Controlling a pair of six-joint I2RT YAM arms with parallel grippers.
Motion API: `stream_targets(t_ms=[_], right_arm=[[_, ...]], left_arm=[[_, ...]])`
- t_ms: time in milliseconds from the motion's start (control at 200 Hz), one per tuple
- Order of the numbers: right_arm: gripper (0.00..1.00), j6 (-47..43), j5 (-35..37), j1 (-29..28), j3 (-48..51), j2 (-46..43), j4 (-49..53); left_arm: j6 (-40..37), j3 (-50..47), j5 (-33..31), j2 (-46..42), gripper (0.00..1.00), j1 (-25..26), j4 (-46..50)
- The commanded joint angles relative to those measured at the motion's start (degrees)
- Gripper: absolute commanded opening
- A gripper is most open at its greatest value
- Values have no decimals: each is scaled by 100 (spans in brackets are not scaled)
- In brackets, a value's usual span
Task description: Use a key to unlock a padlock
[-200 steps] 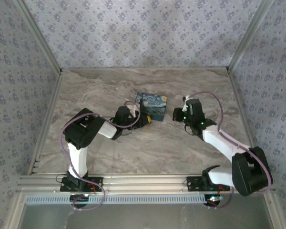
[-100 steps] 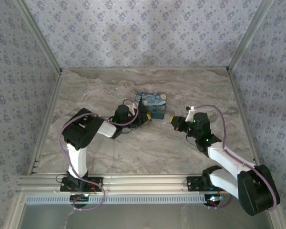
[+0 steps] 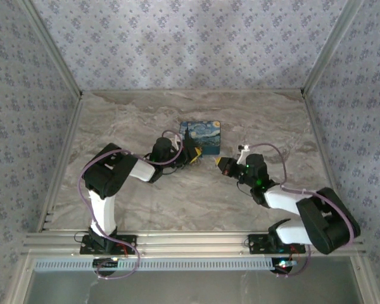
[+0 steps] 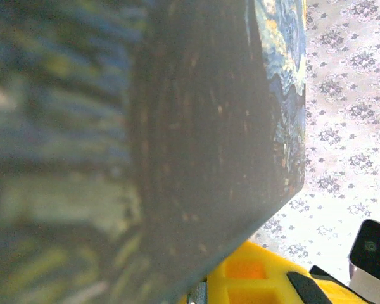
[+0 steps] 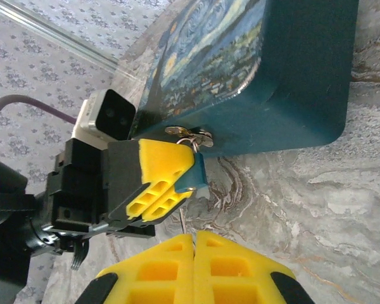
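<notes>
The tiny blue padlock (image 5: 198, 172) is pinched at the tips of my left gripper (image 5: 189, 180), with its brass-coloured shackle and ring (image 5: 191, 133) against the side of the blue night-sky tin (image 5: 291, 76). My right gripper (image 5: 194, 235) is shut on a thin metal key (image 5: 185, 221), whose blade points up at the padlock's underside from a short gap below. From above, the left gripper (image 3: 191, 156) and right gripper (image 3: 220, 163) face each other just in front of the tin (image 3: 201, 135). One yellow left finger (image 4: 253, 282) shows under the tin's dark side.
The tin stands mid-table on the marble top (image 3: 133, 120), right behind both grippers. Aluminium rails (image 3: 177, 240) run along the near edge, and patterned walls close off the back and sides.
My right gripper has swung left and down with the key, closing in on the padlock. The left gripper stayed by the tin, shifting only slightly.
</notes>
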State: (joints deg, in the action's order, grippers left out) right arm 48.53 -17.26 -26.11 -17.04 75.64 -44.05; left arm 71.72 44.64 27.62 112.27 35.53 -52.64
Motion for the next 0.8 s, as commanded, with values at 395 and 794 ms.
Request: stream_targets(t_ms=[395,794], right_arm=[[0,992,385,-364,-129,1823,-2544],[0,1745,649,-648,-330,2763,-3602]], left_arm=[[557,203,58,-10,0,-40,-833],[743,111,15,169,0,-46,-1300]])
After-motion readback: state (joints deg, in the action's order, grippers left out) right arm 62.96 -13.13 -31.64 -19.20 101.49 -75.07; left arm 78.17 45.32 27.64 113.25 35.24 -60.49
